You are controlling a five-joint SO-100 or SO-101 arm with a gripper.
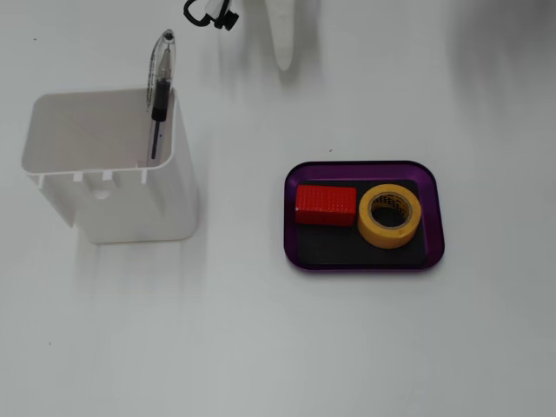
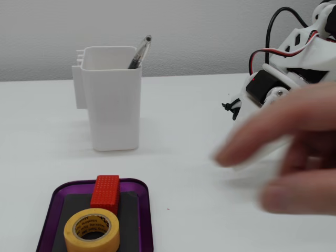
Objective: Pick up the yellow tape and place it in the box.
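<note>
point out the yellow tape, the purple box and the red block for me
yellow tape [image 1: 408,224]: a fixed view, right side of the roll's ring.
box [image 1: 437,213]: same view, right purple rim.
red block [image 2: 105,191]: another fixed view, studded top face.

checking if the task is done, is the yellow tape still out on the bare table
No, in a fixed view the yellow tape lies flat inside the box, beside the red block.

one fixed view straight down, another low at table level, both sharing the box [image 1: 433,178] [image 2: 148,210]
</note>
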